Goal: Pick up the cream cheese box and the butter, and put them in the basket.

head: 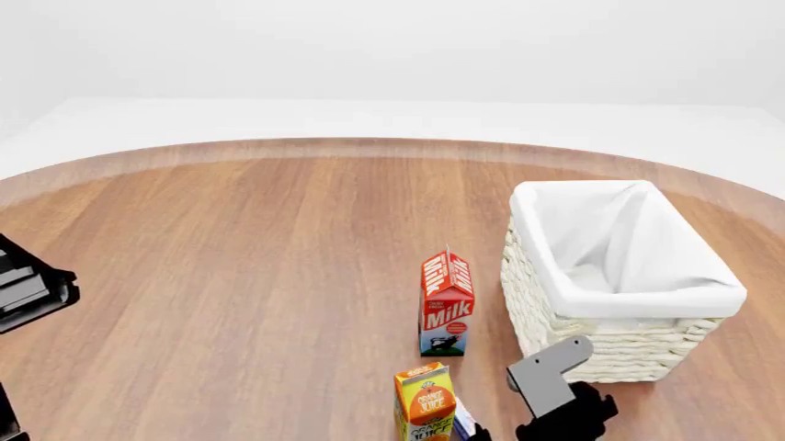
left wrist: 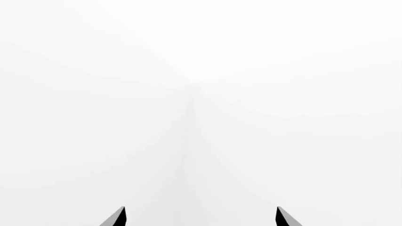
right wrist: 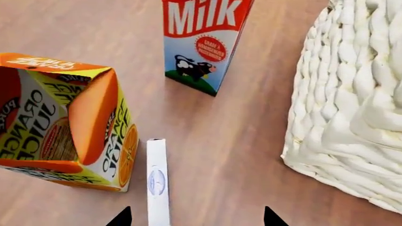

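Observation:
The cream cheese box [right wrist: 157, 183] shows as a thin white edge with a blue mark, standing on the wooden table beside the orange juice carton. In the head view only a sliver of the cream cheese box [head: 464, 421] peeks out by that carton. My right gripper [right wrist: 196, 219] is open and low over the table, with the box between its fingertips, nearer one finger [right wrist: 122, 217]. The basket [head: 576, 312], cream woven with a white liner, stands just beyond the right wrist [head: 558, 404]. My left gripper [left wrist: 201, 217] is open, facing blank white. The butter is out of view.
An orange juice carton [right wrist: 63, 122] stands close against the cream cheese box. A red milk carton [head: 447, 303] is upright between it and the basket wall [right wrist: 351, 103]. The left arm [head: 31, 289] hangs at the table's left edge. The round table's rim [head: 368, 145] curves across the back.

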{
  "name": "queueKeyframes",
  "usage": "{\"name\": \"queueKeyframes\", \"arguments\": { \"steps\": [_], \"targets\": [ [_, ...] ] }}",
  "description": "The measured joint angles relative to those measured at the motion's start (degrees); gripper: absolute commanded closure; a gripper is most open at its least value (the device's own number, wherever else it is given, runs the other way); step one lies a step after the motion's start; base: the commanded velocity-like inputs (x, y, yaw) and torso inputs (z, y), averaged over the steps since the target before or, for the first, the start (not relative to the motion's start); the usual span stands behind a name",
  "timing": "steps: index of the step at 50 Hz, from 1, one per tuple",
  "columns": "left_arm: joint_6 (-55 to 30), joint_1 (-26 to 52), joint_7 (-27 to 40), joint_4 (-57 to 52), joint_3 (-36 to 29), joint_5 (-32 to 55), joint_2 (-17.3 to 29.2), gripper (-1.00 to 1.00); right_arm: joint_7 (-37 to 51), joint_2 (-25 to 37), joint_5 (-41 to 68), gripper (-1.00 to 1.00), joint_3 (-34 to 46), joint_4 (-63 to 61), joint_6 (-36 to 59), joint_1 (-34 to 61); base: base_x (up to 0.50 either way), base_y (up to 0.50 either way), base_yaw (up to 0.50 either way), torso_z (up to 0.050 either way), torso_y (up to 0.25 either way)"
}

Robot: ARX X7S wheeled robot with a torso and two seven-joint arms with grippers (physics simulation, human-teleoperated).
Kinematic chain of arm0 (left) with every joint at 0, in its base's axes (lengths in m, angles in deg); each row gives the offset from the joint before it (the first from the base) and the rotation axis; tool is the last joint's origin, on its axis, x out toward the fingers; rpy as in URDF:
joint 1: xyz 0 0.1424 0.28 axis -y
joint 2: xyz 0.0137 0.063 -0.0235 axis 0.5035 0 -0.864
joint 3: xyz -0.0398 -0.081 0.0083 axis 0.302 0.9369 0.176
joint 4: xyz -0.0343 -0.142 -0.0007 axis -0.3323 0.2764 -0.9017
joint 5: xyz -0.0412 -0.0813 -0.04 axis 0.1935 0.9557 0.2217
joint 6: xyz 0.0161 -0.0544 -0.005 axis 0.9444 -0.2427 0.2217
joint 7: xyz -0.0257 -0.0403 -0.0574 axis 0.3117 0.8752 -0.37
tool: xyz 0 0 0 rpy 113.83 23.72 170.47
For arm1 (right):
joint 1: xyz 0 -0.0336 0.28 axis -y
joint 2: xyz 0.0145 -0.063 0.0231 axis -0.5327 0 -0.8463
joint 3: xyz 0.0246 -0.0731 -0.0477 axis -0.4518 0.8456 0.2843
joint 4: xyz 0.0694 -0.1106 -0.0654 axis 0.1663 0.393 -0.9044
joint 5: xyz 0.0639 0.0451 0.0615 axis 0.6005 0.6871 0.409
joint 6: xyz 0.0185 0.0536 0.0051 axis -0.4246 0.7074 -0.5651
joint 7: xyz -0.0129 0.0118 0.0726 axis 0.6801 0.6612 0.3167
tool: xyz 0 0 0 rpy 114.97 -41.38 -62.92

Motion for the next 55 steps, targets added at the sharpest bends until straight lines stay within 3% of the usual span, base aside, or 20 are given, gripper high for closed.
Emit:
{"name": "queueKeyframes", "arguments": {
  "steps": [55],
  "targets": [
    [0.71, -0.54, 1.01, 0.89, -0.18, 0.3, 0.73, -1.0, -3.46, -3.7, -6.42, -1.0, 8.43, 7.0, -4.56, 0.76, 0.0, 0.0, 0.0, 0.0, 0.0]
  ]
}}
